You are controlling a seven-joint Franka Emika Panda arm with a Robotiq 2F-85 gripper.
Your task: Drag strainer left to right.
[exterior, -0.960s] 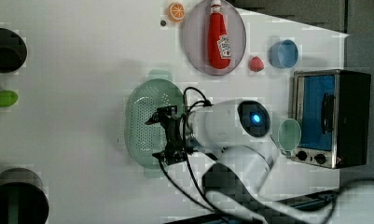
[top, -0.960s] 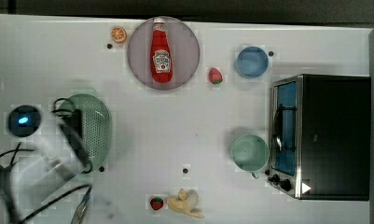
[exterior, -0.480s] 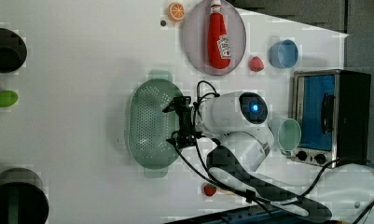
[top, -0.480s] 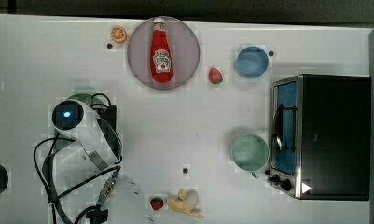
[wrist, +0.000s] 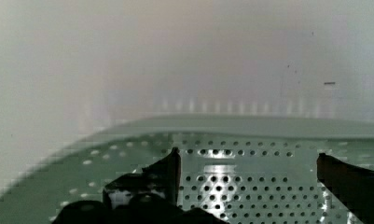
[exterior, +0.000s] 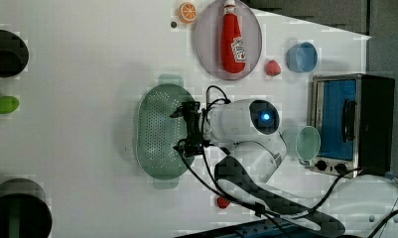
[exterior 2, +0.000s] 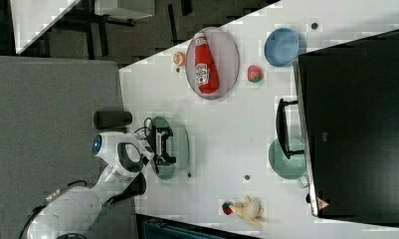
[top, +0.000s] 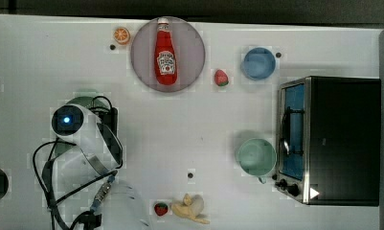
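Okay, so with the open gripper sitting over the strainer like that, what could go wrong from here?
1. The open gripper hangs inside the strainer; it might slip off the smooth wall when dragging.
2. Dragged across the top view towards the right, the strainer could bump the green cup by the toaster oven.

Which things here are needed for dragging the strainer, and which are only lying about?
Needed: strainer, open hand.

Lying about: ketchup bottle on plate, blue cup, green cup, toaster oven, banana, orange slice.
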